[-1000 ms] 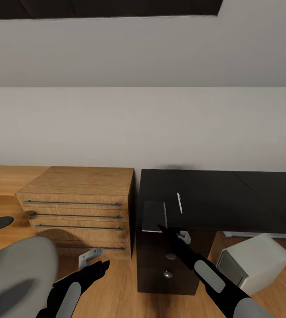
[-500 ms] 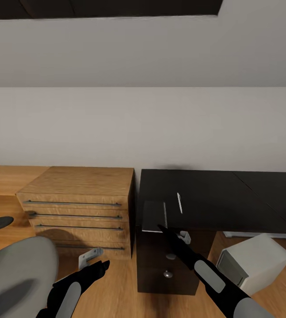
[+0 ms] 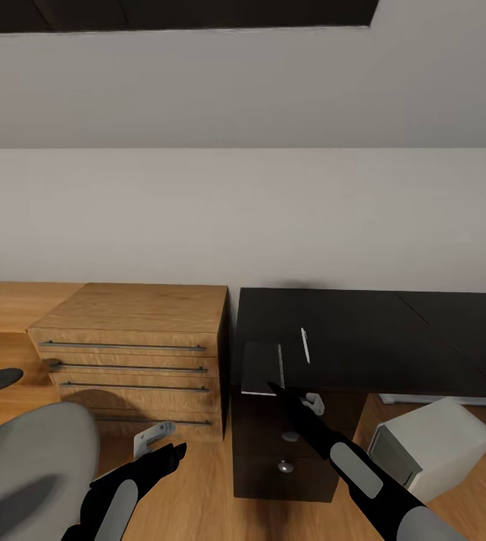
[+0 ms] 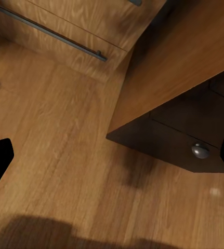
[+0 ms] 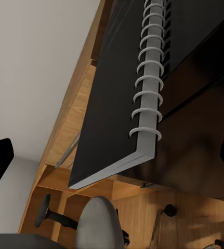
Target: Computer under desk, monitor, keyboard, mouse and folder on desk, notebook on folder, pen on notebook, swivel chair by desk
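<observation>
Notebook [image 3: 261, 367] lies just ahead of right tool [image 3: 275, 388], at table [image 3: 363, 330] corner, spine pointing away; pen [image 3: 304, 345] just beyond. Right tool open; left tool [image 3: 176, 449] cannot tell.

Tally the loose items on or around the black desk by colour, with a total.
Dark grey: 1, the notebook at the desk's front corner.
White: 1, the pen beside it.
Light grey: 1, the computer on the floor.
Total: 3

Spiral-bound notebook [image 3: 261, 367] overhanging desk [image 3: 363, 330] edge, pen [image 3: 304, 345] beside.
</observation>
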